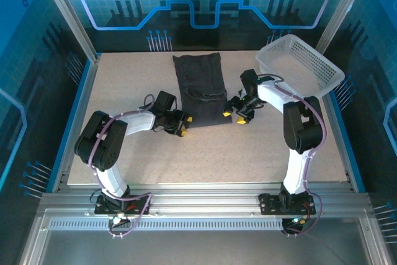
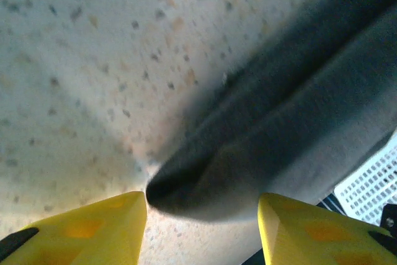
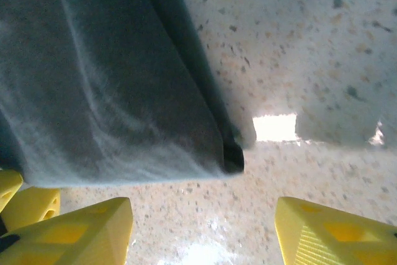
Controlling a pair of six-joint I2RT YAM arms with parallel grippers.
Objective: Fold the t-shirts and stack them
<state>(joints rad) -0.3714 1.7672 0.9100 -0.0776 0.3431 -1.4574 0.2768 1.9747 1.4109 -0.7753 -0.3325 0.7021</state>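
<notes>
We're at the speckled table (image 1: pixel 217 153), and the dark charcoal t-shirt (image 1: pixel 200 88) lies folded into a long narrow strip in the middle of the far half. It runs from the back edge towards the arms, and its near hem sits between the two grippers.

The left gripper (image 1: pixel 185 125) is down low, just off the shirt's near left corner. The left wrist view settles its state: the yellow fingertips (image 2: pixel 93 228) stand well apart. The rounded corner of the fold lies just ahead of the gap, not pinched, resting on the tabletop.

Over to the right gripper (image 1: pixel 234 116), which is low beside the strip's near right corner. Its jaws are apart too, with the yellow pads (image 3: pixel 335 234) set wide on either side of bare tabletop. The hem corner lies flat on the surface just in front of them, towards the right-hand pad. Neither claw is holding anything.

Up at the far right corner, the white plastic mesh basket (image 1: pixel 301 63) sits at an angle, apart from the shirt, with the right arm between them
</notes>
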